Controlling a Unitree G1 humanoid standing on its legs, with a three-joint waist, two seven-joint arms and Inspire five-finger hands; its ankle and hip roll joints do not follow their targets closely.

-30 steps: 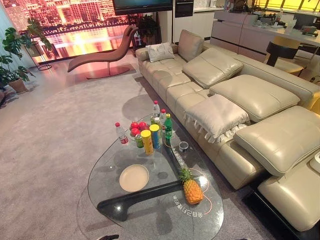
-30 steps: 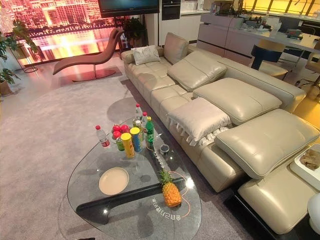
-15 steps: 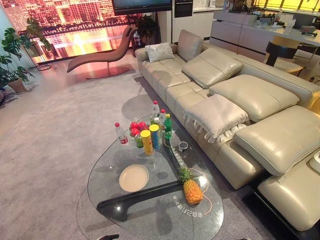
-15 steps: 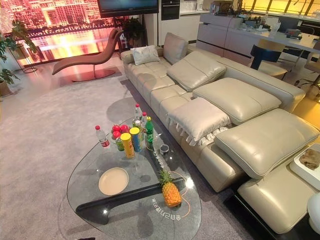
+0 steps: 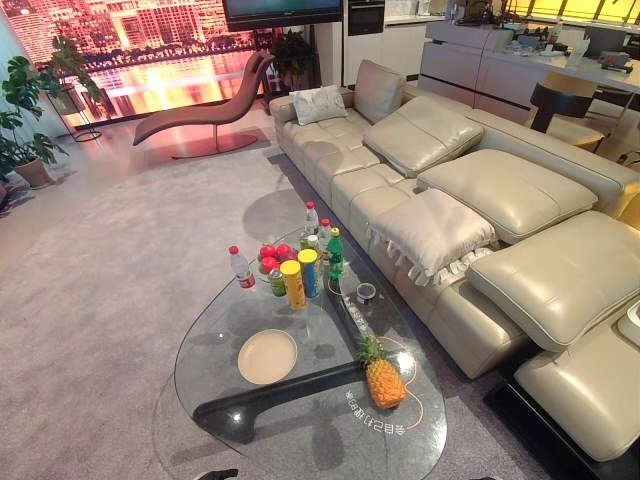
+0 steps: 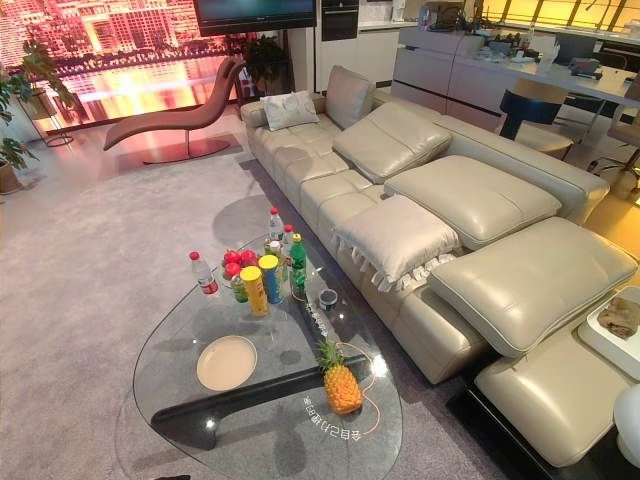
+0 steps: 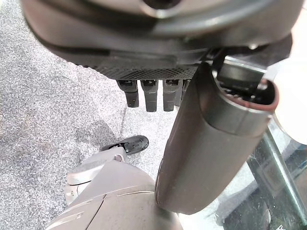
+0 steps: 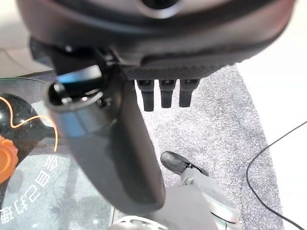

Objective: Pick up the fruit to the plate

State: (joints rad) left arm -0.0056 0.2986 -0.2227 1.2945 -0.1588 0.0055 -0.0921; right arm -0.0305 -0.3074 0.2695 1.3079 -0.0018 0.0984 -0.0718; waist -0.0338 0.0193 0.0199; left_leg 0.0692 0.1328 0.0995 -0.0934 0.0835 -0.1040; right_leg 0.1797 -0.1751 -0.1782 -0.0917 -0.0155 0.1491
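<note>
The left hand (image 7: 152, 72) hung low over the grey carpet (image 7: 43, 110), fingers straight and apart, thumb standing free, nothing in its grasp. On its thumb side lay the near edge of the glass table (image 5: 182, 362), close by but not touching. The right hand (image 8: 165, 72) hung the same way: fingers straight and spread, thumb loose, palm empty, carpet below the fingertips and the glass tabletop on its thumb side.

The pineapple (image 5: 384, 379) lay on its side on the table, forward of the right hand and inward past its thumb, well apart from the fingers; an orange sliver of it showed at the margin of the right wrist view. From the left hand it was farther off, across the near end of the glass. The plate (image 5: 267, 356), pale and bare, lay flat on the table ahead of the left hand and beyond its thumb side, near the pineapple but not touching it, and out of reach of either hand as they hung.

Farther from both hands, past the plate, red apples (image 5: 272, 254) sat grouped together, hemmed in by bottles (image 5: 336, 253) and two upright tubes (image 5: 293, 284). A small dark cup (image 5: 366, 293) stood just beyond the pineapple. A cream sofa (image 5: 500, 190) ran along the table's side outward of the right hand.
</note>
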